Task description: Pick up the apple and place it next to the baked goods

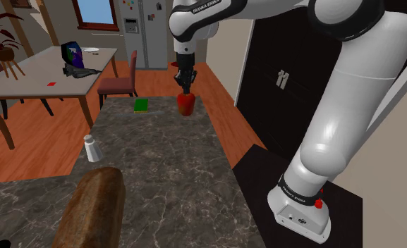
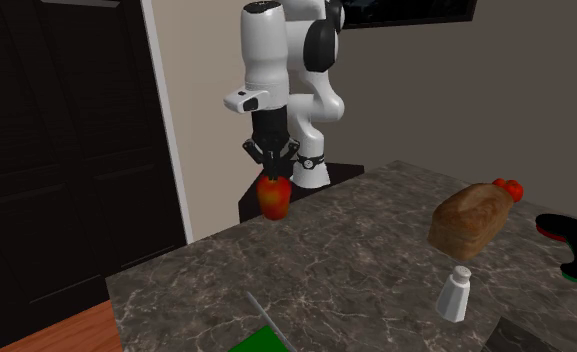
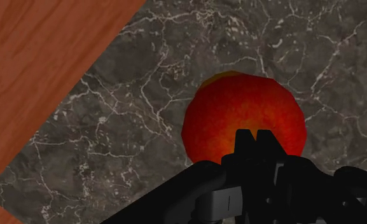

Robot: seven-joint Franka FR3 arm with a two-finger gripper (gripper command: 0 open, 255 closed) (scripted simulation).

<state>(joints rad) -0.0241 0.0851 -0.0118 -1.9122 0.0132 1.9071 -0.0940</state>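
The red apple [image 1: 186,105] [image 2: 274,197] [image 3: 239,118] is at the far end of the dark marble counter [image 1: 166,169], close to its edge. My black gripper [image 1: 185,86] [image 2: 275,168] [image 3: 257,137] comes straight down onto it, fingers drawn together and clasping the apple's top. I cannot tell whether the apple still touches the stone. The baked goods, a brown bread loaf [image 1: 89,211] [image 2: 471,218], lie at the counter's near end in the shoulder view, far from the gripper.
A white shaker [image 1: 91,148] [image 2: 454,295] stands between apple and loaf, towards the shoulder view's left. A flat green item [image 1: 141,105] lies beside the apple. Red tomatoes [image 2: 509,187] sit behind the loaf. Beyond the counter are a dining table [image 1: 46,74] and a chair [image 1: 120,81].
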